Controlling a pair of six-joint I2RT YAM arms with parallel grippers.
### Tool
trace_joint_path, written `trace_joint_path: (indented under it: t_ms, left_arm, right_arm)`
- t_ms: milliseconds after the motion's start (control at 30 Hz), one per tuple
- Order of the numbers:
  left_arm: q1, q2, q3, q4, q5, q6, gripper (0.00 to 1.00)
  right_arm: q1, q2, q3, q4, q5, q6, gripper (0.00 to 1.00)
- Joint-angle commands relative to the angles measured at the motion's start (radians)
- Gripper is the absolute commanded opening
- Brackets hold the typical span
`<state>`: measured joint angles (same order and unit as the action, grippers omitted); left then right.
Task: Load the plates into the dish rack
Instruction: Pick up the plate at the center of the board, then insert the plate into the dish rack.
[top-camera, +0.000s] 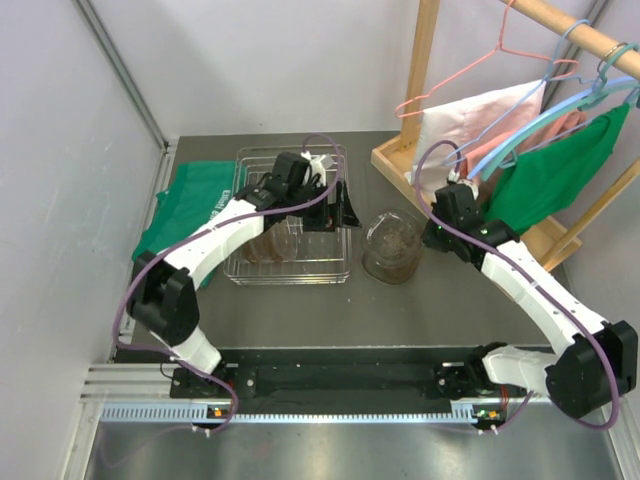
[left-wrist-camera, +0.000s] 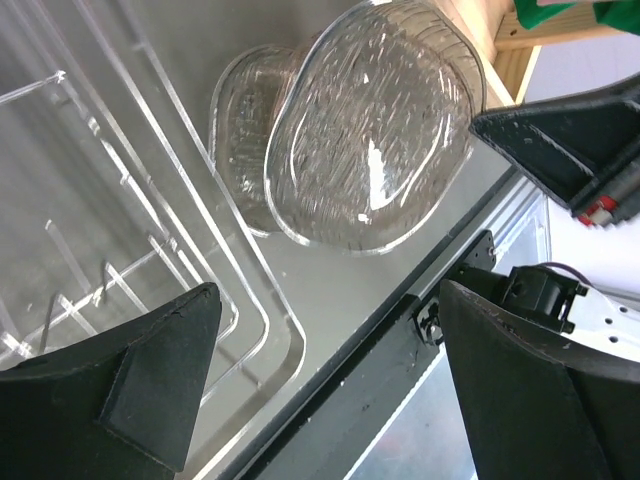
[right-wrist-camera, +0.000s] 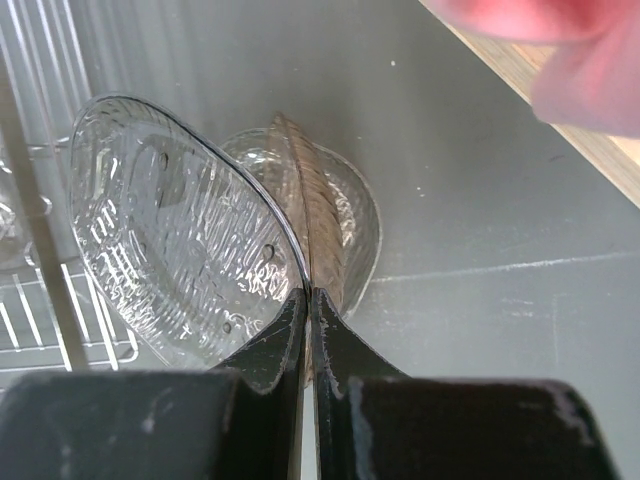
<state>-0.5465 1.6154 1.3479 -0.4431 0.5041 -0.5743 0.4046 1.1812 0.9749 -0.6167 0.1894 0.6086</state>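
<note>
The silver wire dish rack (top-camera: 322, 268) stands at the back left of the table, with brown-tinted plates (top-camera: 268, 246) upright in it. My left gripper (top-camera: 336, 208) hangs open over the rack's right edge, its fingers (left-wrist-camera: 150, 390) wide apart and holding nothing. Just right of the rack, glass plates (top-camera: 392, 250) are grouped on the table. My right gripper (right-wrist-camera: 307, 295) is shut on the rim of a tilted clear plate (right-wrist-camera: 170, 230), which leans against a brown-edged plate (right-wrist-camera: 312, 215). In the left wrist view the tilted plate (left-wrist-camera: 370, 130) shows with another plate (left-wrist-camera: 238, 130) behind it.
A green cloth (top-camera: 185, 205) lies left of the rack. At the back right is a wooden clothes stand (top-camera: 425, 90) with hangers, a green garment (top-camera: 560, 175) and a white one (top-camera: 470, 125). The black base rail (top-camera: 340, 380) runs along the near edge.
</note>
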Motion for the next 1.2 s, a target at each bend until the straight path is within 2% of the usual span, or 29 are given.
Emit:
trace_joint_path:
  t_ms: [0, 367, 767, 1000, 1167]
  left_arm:
    - [-0.02, 0.063, 0.083, 0.099, 0.04, 0.007, 0.93]
    - [-0.044, 0.221, 0.229, 0.103, 0.063, 0.05, 0.93]
    - [-0.058, 0.351, 0.362, 0.058, 0.005, 0.142, 0.93]
    - [-0.061, 0.412, 0.41, 0.02, 0.051, 0.152, 0.93]
    - [-0.061, 0.442, 0.442, -0.022, 0.123, 0.169, 0.89]
  right_arm:
    - [-0.006, -0.032, 0.001, 0.055, -0.025, 0.025, 0.0]
    - [-0.01, -0.051, -0.021, 0.086, -0.064, 0.029, 0.0]
    - [-0.016, -0.077, -0.036, 0.098, -0.068, 0.031, 0.0]
    - [-0.024, -0.112, -0.088, 0.144, -0.067, 0.045, 0.0]
    - [-0.03, -0.107, -0.113, 0.176, -0.071, 0.057, 0.0]
